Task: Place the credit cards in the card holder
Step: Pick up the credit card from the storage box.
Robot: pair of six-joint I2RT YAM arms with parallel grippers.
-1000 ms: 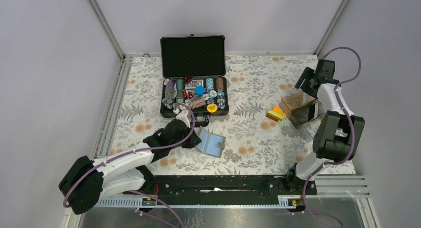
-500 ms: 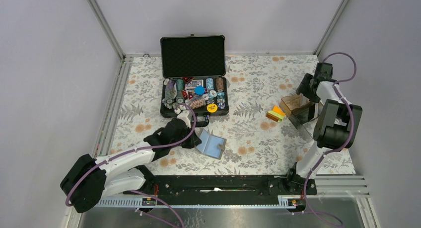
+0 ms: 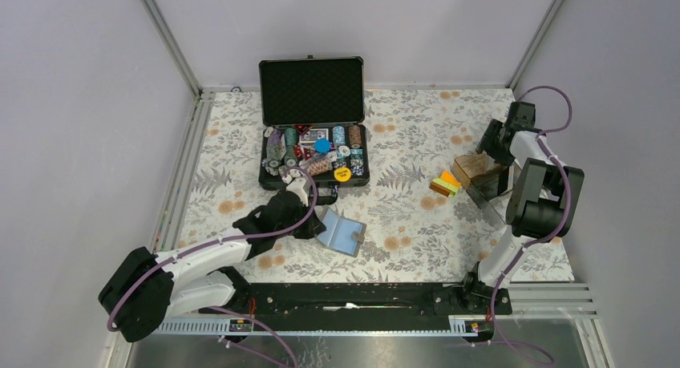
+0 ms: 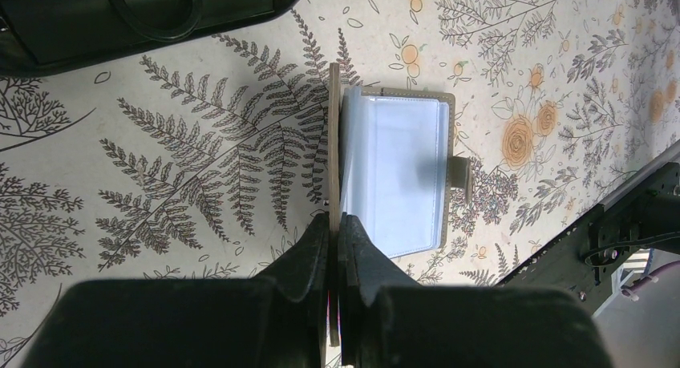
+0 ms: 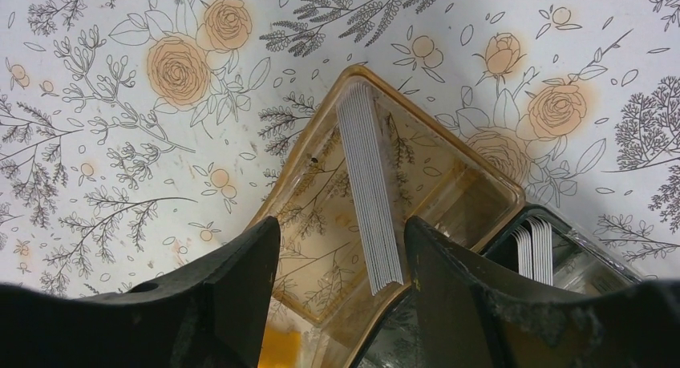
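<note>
The card holder (image 3: 342, 232) lies open on the floral cloth, grey outside with a pale blue inner panel (image 4: 394, 171). My left gripper (image 3: 319, 222) is shut on its left cover (image 4: 333, 143), which stands up on edge between the jaws. A small orange, yellow and green stack lies right of centre on the cloth. My right gripper (image 3: 491, 150) is open and empty above the clear brownish acrylic box (image 5: 377, 224). A yellow-orange patch (image 5: 282, 348) of the coloured stack shows at the bottom of the right wrist view.
An open black chip case (image 3: 314, 147) with chips and a card deck stands at the back centre. The brownish box (image 3: 473, 166) holds a stack of white cards (image 5: 370, 200). A dark box (image 3: 489, 189) with more white cards (image 5: 536, 244) sits beside it.
The right arm has folded in and its wrist has dropped slightly toward the brownish box. The left gripper has stayed shut on the card holder's cover.
</note>
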